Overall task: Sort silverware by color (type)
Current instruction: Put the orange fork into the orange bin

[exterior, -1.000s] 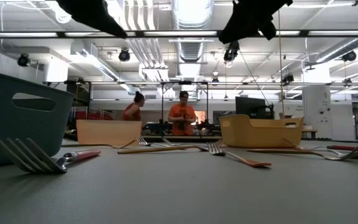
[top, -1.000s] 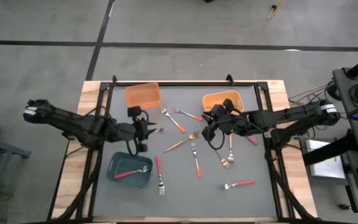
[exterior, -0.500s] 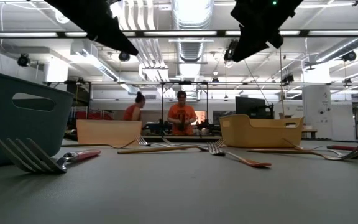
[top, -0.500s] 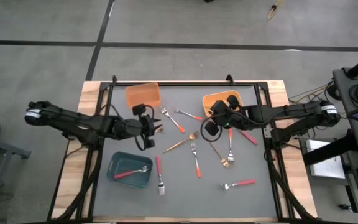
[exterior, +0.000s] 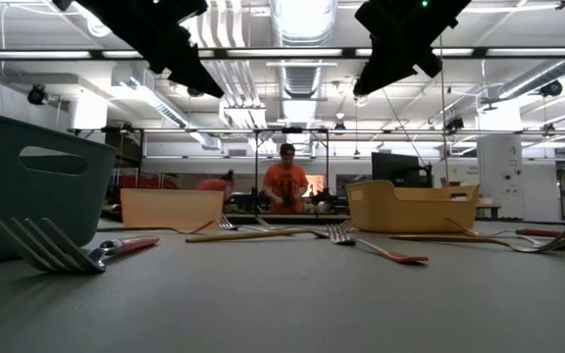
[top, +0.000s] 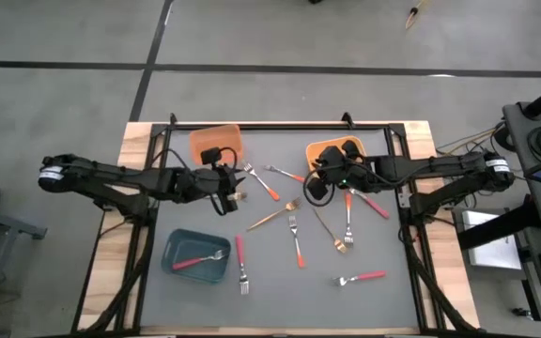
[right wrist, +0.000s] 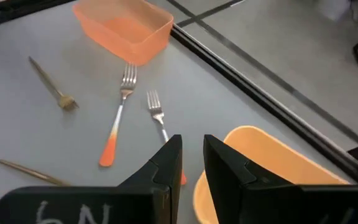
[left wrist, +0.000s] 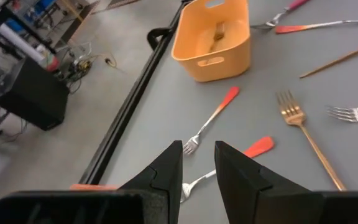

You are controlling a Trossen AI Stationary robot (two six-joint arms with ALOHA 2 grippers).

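Forks lie scattered flat on the grey mat: orange-handled ones (top: 262, 181) (top: 296, 242), red-handled ones (top: 361, 278) (top: 240, 261), and gold ones (top: 332, 235) (top: 272, 216). One red-handled fork (top: 195, 261) lies in the teal bin (top: 175, 268). My left gripper (top: 234, 191) (left wrist: 197, 165) hovers above the mat beside the orange bin (top: 216, 143), its fingers slightly apart and empty. A short gold fork (right wrist: 51, 84) lies on the mat near it. My right gripper (top: 311, 188) (right wrist: 191, 152) hovers next to the yellow-orange bin (top: 334, 150), also slightly apart and empty.
A gold piece (left wrist: 218, 34) lies inside the yellow-orange bin. Black rails (top: 280, 125) frame the mat. Bare mat lies at the near edge (top: 299, 305). A person (exterior: 285, 184) stands in the room beyond the table.
My left gripper has swung from above the mat between the teal and orange bins toward the far edge and a little right, ending beside the orange bin. My right gripper has swung slightly toward the far edge, closer to the yellow-orange bin. The forks have not moved.
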